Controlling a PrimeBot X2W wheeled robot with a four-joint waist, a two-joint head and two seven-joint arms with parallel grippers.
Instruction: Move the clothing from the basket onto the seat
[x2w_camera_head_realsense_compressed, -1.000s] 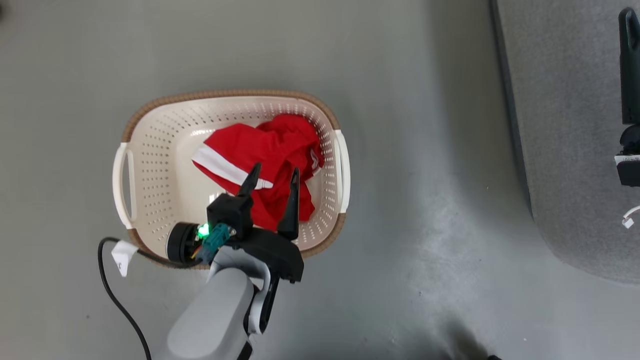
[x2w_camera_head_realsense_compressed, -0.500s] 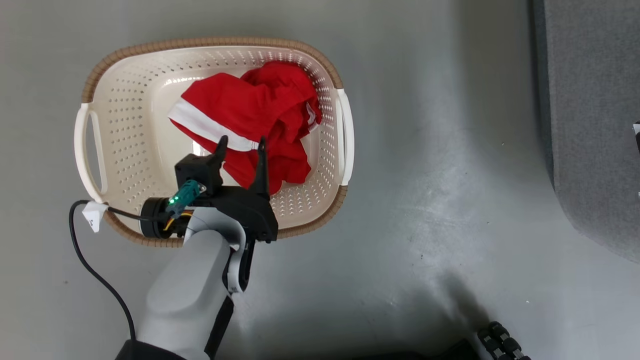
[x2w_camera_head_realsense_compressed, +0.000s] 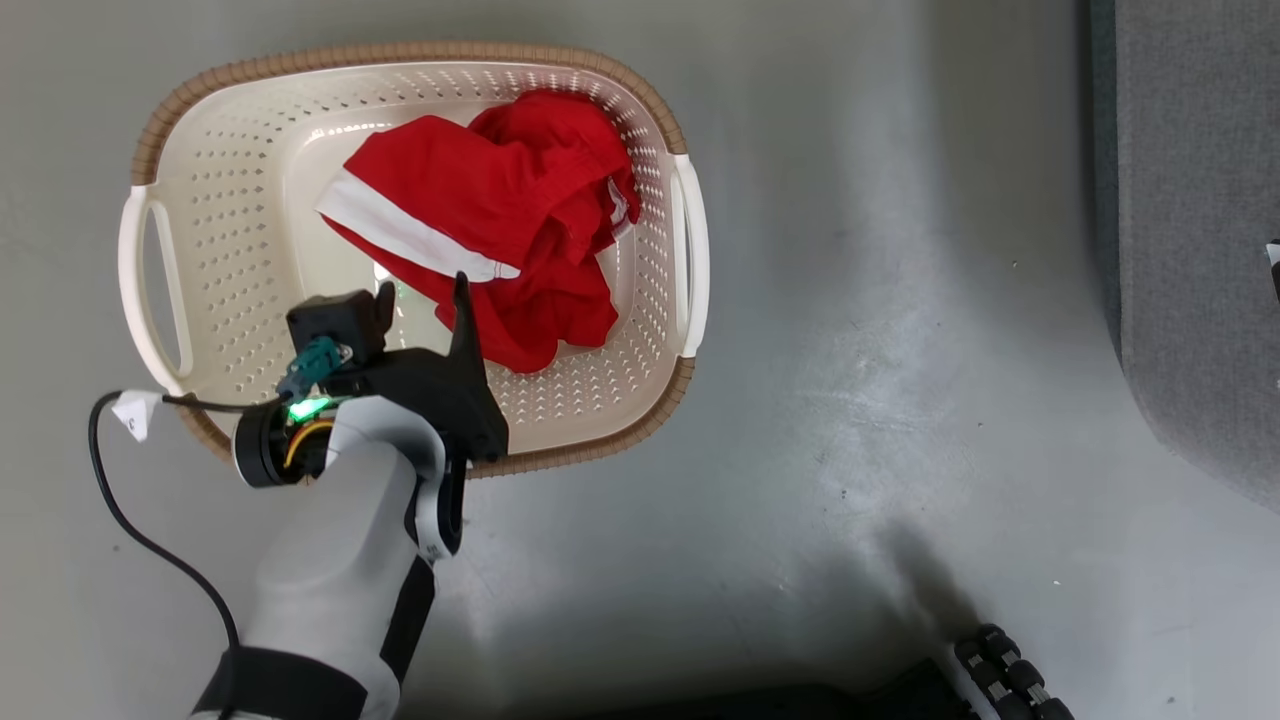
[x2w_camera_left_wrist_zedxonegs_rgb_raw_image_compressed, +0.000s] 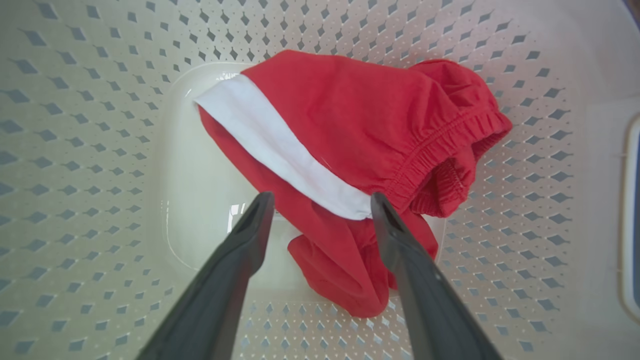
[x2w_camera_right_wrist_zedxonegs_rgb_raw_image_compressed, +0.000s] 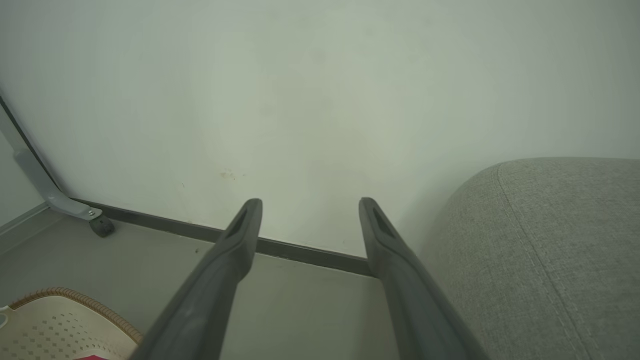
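While the clothes (x2w_camera_head_realsense_compressed: 500, 200) sit bunched in the basket (x2w_camera_head_realsense_compressed: 230, 200), left tool (x2w_camera_head_realsense_compressed: 422, 287) above it, spread wide, empty, right tool (x2w_camera_right_wrist_zedxonegs_rgb_raw_image_compressed: 310, 201) apart too, sofa (x2w_camera_head_realsense_compressed: 1200, 250) right of basket.

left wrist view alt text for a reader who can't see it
A crumpled red garment with a white band lies in the bottom of a cream perforated laundry basket. The two dark fingers of the left end effector rise from the bottom edge, open and gripping nothing, their tips framing the band's end.
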